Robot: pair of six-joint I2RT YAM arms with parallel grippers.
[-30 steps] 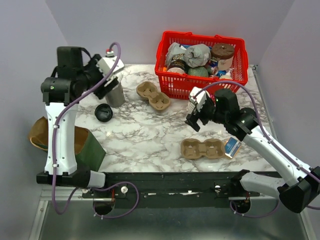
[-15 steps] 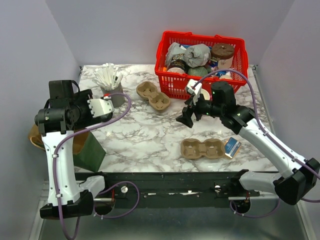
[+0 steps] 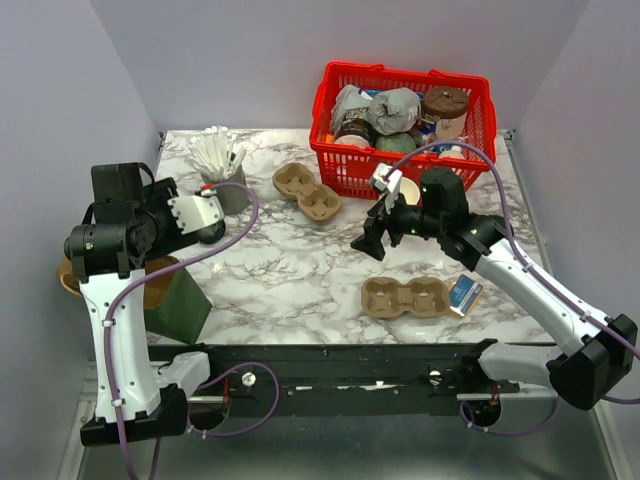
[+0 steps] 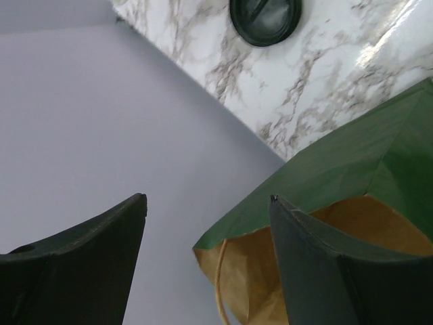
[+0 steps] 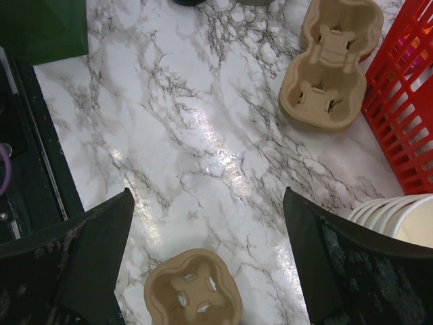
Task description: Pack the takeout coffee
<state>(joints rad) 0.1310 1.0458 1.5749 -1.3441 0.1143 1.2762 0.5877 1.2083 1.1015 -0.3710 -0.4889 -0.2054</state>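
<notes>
Two brown cup carriers lie on the marble table, one near the basket (image 3: 307,192) (image 5: 331,64) and one at the front (image 3: 404,297) (image 5: 191,288). A stack of white paper cups (image 3: 405,190) (image 5: 399,217) stands beside my right gripper. A green paper bag (image 3: 180,300) (image 4: 352,162) with a brown inside sits at the table's left edge. My left gripper (image 3: 200,225) (image 4: 206,198) hangs open and empty above the bag's mouth. Above the middle of the table, my right gripper (image 3: 370,240) (image 5: 208,193) is wide open and holds nothing. A black lid (image 4: 265,17) lies beyond the bag.
A red basket (image 3: 400,110) (image 5: 406,101) full of groceries stands at the back right. A grey holder of white stirrers (image 3: 220,165) is at the back left. A small blue box (image 3: 463,293) lies by the front carrier. Purple walls close in both sides.
My left arm has swung from the stirrer holder back to the near left, over the bag. The right gripper has barely moved and is still above the table's middle.
</notes>
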